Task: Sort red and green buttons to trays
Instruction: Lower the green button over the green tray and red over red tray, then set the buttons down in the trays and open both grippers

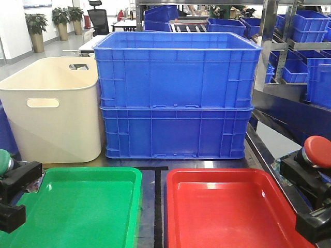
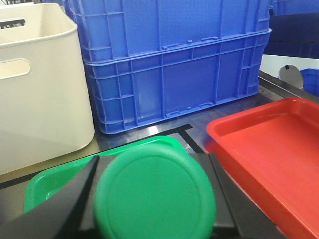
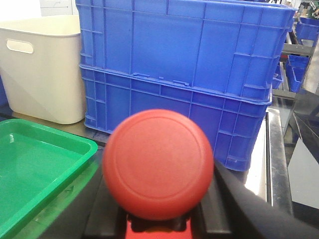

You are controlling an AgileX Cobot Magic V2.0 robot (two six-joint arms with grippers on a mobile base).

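- The front view takes in both trays side by side on the counter (image 1: pixel 155 161). The green tray (image 1: pixel 93 173) is on the left and the red tray (image 1: pixel 217 174) on the right, with a strip of black tape (image 1: pixel 158 212) between them.
- In that view the left end effector (image 1: pixel 13 196) is cut by the frame edge at the green tray's left rim. The green button (image 1: pixel 4 161) shows there only as a sliver.
- The left wrist view supplies what is cut off. The round green cap is seen face-on and blurred, with black fingers (image 2: pixel 70 209) close on either side. The left end effector is clamped on the green button, over the near end of the green tray.
- The right end effector (image 1: pixel 310 199) sits just beyond the red tray's right rim in the front view, with the red button (image 1: pixel 318 151) at its top.
- The right wrist view shows the red cap face-on, its black base pinched between that end effector's own fingers, so it is closed on the red button. This view shows the green tray clearly but almost nothing of the red one.
- Two stacked blue bins (image 1: pixel 176 98) and a cream tub (image 1: pixel 51 113) to their left stand behind the trays in all three views.
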